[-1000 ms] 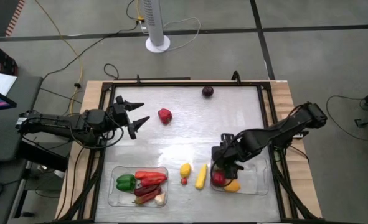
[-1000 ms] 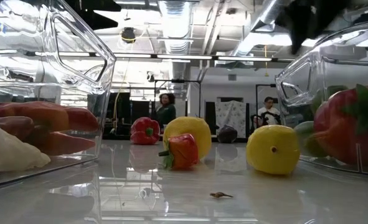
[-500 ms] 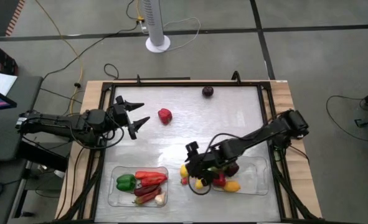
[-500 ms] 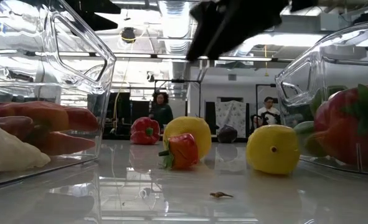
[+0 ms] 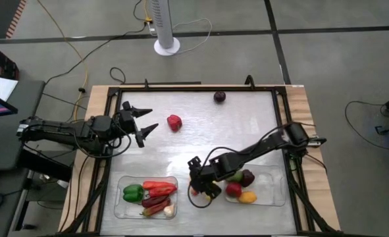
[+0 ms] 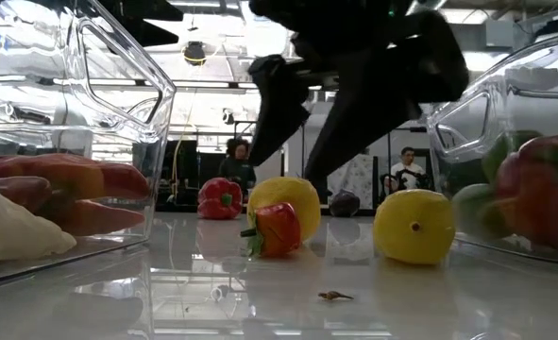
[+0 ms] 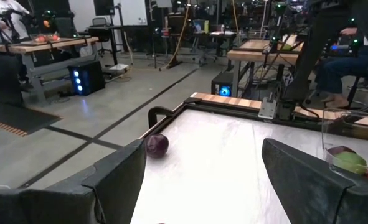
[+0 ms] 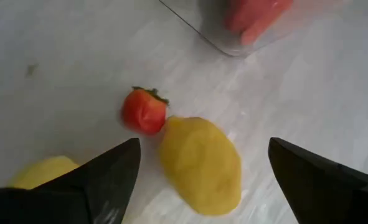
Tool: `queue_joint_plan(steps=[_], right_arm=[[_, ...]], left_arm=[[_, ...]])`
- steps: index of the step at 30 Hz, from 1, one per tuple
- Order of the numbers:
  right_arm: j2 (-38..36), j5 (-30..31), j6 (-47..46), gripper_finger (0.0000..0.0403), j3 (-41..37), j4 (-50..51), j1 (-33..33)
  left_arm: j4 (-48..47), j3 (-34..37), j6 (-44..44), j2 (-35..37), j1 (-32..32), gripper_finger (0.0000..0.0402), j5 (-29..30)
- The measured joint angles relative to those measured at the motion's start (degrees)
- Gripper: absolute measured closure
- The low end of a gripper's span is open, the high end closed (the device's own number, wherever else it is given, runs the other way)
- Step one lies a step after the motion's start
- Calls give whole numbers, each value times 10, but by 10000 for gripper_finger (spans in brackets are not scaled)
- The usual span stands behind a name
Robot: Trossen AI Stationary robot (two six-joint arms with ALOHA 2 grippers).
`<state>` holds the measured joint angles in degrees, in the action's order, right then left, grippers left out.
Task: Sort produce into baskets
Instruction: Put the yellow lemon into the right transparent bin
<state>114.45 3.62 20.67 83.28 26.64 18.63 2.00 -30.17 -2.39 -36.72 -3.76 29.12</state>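
Yellow lemon [image 8: 201, 163] lies on the tabletop [image 5: 201, 131] between the 2 clear baskets, touching a small red strawberry [image 8: 144, 111]. Right tool [image 5: 201, 182] hangs above them, fingers apart. Left tool [image 5: 143, 118] waits spread wide near a red pepper [image 5: 174, 122].

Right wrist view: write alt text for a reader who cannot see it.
The right gripper, fingers open, hangs over a yellow lemon on the pale table. A small red fruit with a green stem touches the lemon, another yellow piece shows beside one finger, and a clear basket corner holds something red.
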Motion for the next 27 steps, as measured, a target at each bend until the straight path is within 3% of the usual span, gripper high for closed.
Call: queue_joint_plan(steps=[15,27], right_arm=[[24,-91,18,84,23,15,-40],[60,-95,33,105,23,15,-39]], left_arm=[[0,0,2,0,0,95,0],[-5,0,1,0,0,95,-1]])
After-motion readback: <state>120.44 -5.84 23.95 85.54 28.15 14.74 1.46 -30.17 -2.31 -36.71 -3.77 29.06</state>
